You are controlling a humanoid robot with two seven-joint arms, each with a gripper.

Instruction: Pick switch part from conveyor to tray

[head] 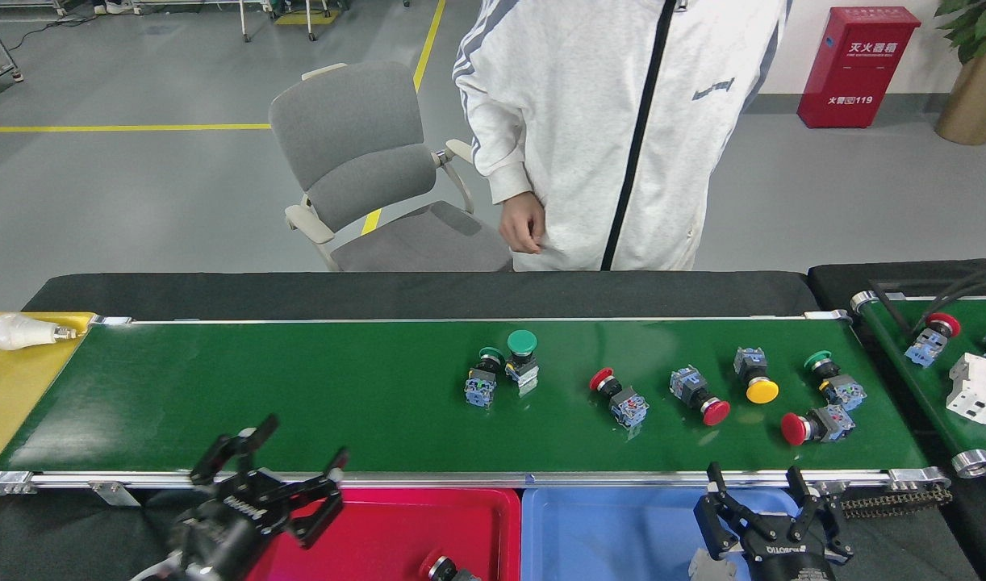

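Both claws are empty with fingers apart: left claw and right claw at the near rail of the conveyor. Next pick: the red switch just beyond the right claw, then the red tray.

Seven switches lie on the conveyor: two green-capped together mid-belt, three red, one yellow, one more green to the right. Two trays near: red, blue.

Left claw and right claw both hover spread (nothing held).
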